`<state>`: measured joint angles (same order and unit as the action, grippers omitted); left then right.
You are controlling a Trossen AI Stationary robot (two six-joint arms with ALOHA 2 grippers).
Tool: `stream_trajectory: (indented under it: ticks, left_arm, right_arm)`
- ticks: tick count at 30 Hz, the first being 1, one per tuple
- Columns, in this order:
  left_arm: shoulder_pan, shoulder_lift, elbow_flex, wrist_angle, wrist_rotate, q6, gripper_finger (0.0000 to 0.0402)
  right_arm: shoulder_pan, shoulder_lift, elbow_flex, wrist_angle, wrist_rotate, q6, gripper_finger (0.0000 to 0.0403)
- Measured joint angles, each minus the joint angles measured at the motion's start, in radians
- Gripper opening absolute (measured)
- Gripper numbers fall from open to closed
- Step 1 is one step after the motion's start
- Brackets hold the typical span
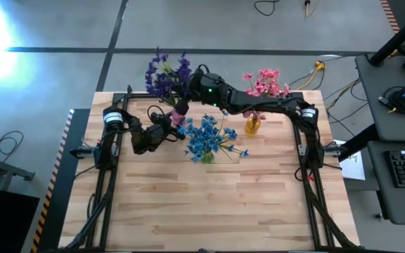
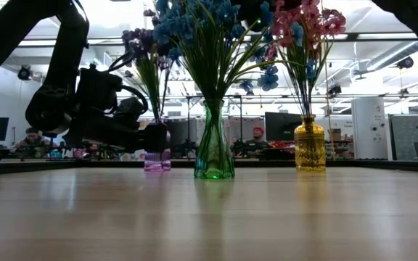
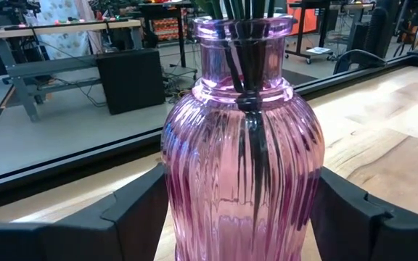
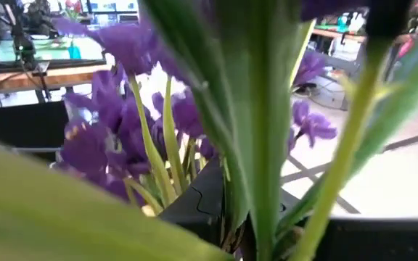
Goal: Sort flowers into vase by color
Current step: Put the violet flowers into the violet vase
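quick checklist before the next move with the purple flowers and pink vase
1. Left gripper around the pink vase: ok, one finger on each side of its body; contact cannot tell.
2. Stems inside the vase neck: ok, dark stems run down through the mouth.
3. Right gripper at the purple flowers: ok, shut among the stems above the vase.
4. Pink vase upright: ok in the low view.
5. Green vase with blue flowers beside it: ok, standing apart.
6. Yellow vase with pink flowers: ok, upright, off to the side.

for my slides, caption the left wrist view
Left hand straddling a ribbed pink glass vase holding dark flower stems.
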<state>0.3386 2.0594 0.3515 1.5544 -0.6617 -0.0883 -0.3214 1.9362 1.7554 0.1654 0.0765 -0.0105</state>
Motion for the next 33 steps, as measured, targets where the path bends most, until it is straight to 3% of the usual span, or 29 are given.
stream_trajectory:
  ticks: [33]
  left_arm:
    - [-0.001,-0.001,-0.008,-0.007,0.001,0.036,0.0267]
  right_arm:
    - [0.018,0.013,0.000,0.012,0.013,0.011,0.0013]
